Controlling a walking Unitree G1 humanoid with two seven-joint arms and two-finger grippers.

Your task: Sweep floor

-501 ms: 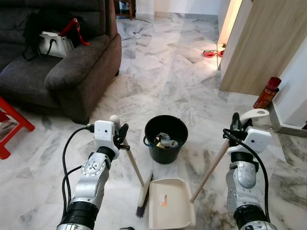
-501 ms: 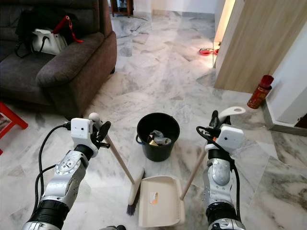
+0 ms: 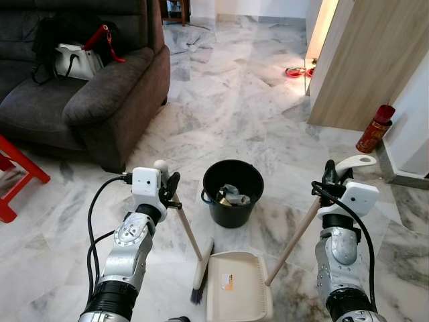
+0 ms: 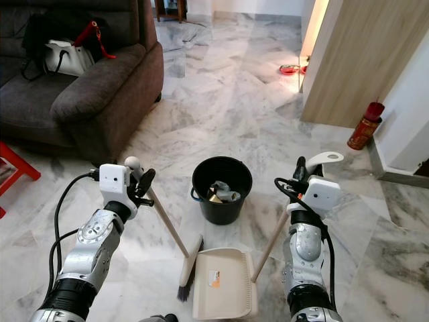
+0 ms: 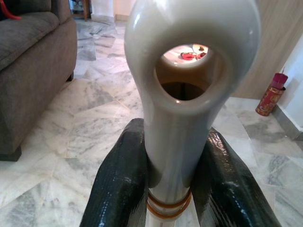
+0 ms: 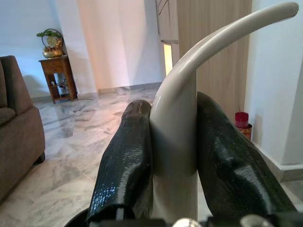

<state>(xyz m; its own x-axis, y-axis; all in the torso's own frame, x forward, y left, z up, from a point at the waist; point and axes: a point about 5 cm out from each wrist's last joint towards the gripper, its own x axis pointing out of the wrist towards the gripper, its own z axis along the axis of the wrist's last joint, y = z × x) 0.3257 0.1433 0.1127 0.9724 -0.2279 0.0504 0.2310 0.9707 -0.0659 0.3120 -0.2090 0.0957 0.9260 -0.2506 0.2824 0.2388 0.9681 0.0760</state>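
My left gripper [image 3: 169,191] is shut on the cream top of the broom's handle [image 5: 142,38], high over the marble floor. The wooden stick [image 3: 189,235] slants down to the right, to the bristle head [image 3: 199,282], which rests against the left side of the cream dustpan [image 3: 236,290]. That dustpan lies flat on the floor. Its long handle [image 3: 295,238] rises to the right into my right gripper [image 3: 333,176], shut on the curved cream grip [image 6: 213,42]. Just beyond the dustpan stands a black bucket [image 3: 231,216] with crumpled rubbish inside.
A dark sofa [image 3: 100,94] with a white bag [image 3: 77,60] stands at the left, and a red stool [image 3: 17,174] is nearer. At the right are a wooden cabinet [image 3: 362,60] and a red can [image 3: 374,129]. Marble floor stretches ahead beyond the bucket.
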